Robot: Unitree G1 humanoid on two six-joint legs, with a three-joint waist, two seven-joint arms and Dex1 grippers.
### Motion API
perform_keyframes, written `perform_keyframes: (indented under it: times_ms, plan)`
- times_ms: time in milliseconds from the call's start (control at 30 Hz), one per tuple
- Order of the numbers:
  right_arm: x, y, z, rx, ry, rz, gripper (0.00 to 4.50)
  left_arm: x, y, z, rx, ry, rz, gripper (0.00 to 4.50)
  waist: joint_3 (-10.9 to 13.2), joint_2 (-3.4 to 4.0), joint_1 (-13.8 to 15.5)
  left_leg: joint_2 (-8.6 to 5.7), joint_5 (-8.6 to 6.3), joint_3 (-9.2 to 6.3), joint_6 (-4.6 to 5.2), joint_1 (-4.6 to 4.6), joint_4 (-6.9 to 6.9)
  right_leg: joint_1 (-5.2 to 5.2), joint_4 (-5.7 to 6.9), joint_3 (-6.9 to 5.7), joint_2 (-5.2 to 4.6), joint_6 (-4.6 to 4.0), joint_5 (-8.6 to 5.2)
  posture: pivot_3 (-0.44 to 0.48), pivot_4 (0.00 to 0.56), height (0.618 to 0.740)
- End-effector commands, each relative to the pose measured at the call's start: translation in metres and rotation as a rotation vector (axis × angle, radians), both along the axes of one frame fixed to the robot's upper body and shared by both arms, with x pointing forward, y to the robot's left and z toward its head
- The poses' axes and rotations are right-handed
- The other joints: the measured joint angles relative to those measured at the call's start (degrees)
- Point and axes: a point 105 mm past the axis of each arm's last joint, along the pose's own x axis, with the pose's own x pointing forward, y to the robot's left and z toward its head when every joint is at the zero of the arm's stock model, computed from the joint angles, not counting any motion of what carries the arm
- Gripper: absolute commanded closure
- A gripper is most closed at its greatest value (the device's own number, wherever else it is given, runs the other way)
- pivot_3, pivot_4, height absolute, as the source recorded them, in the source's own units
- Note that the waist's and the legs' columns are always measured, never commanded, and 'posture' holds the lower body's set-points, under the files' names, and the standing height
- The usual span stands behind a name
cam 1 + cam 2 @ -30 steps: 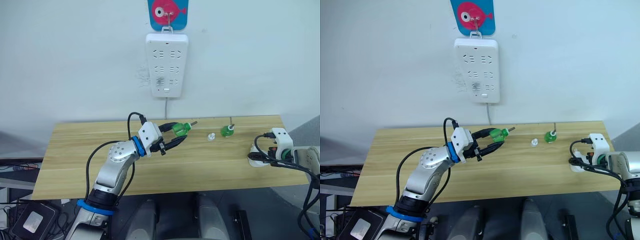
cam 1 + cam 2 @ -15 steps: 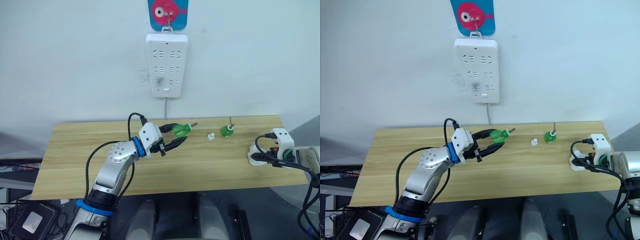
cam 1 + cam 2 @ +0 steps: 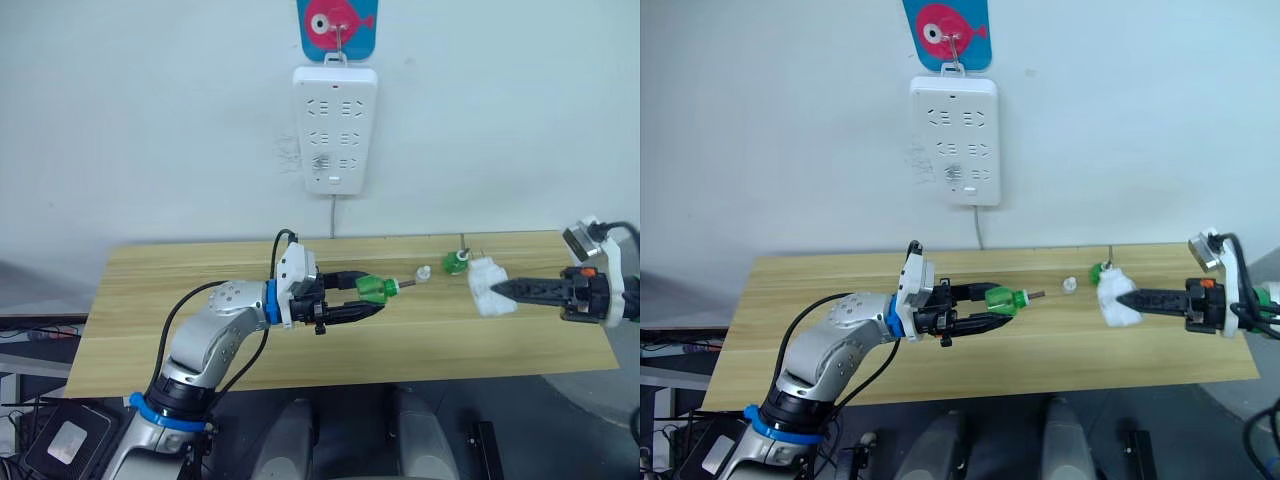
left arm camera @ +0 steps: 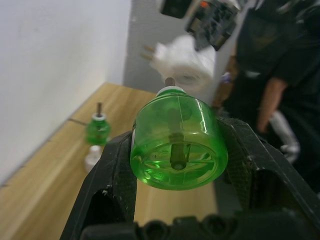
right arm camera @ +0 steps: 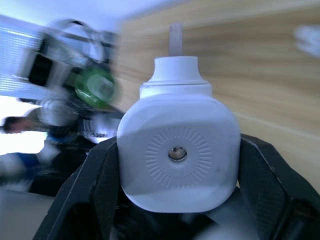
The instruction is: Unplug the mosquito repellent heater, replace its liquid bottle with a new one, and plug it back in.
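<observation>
The mosquito repellent heater [image 3: 490, 286], unplugged, is clamped in our right gripper [image 3: 512, 289] above the table [image 3: 150, 300], to its right. Our left gripper [image 3: 372, 296] is closed on a green liquid bottle [image 3: 375, 289], wick pointing toward the heater, the two near but apart. A second green bottle [image 3: 456, 262] and a small white cap [image 3: 423, 271] stand behind on the table. We judge removal done; inserting the bottle and replugging into the wall power strip [image 3: 334, 129] remain.

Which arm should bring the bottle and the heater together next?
Right, probably. The left gripper grips the green bottle with its wick aimed at the heater, which the right gripper holds facing it.
</observation>
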Motion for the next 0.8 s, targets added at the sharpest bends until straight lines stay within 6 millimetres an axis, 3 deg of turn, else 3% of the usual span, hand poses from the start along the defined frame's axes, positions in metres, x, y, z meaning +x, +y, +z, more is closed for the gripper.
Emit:
perform_keyframes:
  times_ms: [33, 433, 800]
  plan:
    - [-0.002, 0.013, 0.017, 0.078, -0.057, 0.038, 1.53, -0.009, -0.003, 0.019, -0.038, 0.012, -0.075, 2.24, 0.0, -0.01, 0.3, -0.01, -0.01, -0.02, 0.02, -0.04, 0.00, -0.02, -0.03, -0.03, -0.02, 0.00, 0.00, 0.048, 0.296, 0.740]
    - [-0.010, 0.038, 0.031, 0.165, -0.055, 0.052, 1.53, -0.007, -0.007, 0.026, -0.056, 0.017, -0.077, 2.24, 0.0, -0.01, 0.6, -0.02, -0.03, 0.06, 0.06, -0.07, -0.01, -0.04, -0.08, -0.03, -0.10, 0.00, 0.00, 0.047, 0.294, 0.740]
    - [-0.008, 0.045, 0.033, 0.174, -0.063, 0.050, 1.53, -0.008, -0.019, 0.031, -0.090, 0.017, -0.094, 2.24, 0.0, -0.03, 0.7, -0.01, -0.04, 0.09, 0.06, -0.06, 0.00, -0.04, -0.07, -0.03, -0.07, 0.00, 0.00, 0.047, 0.298, 0.740]
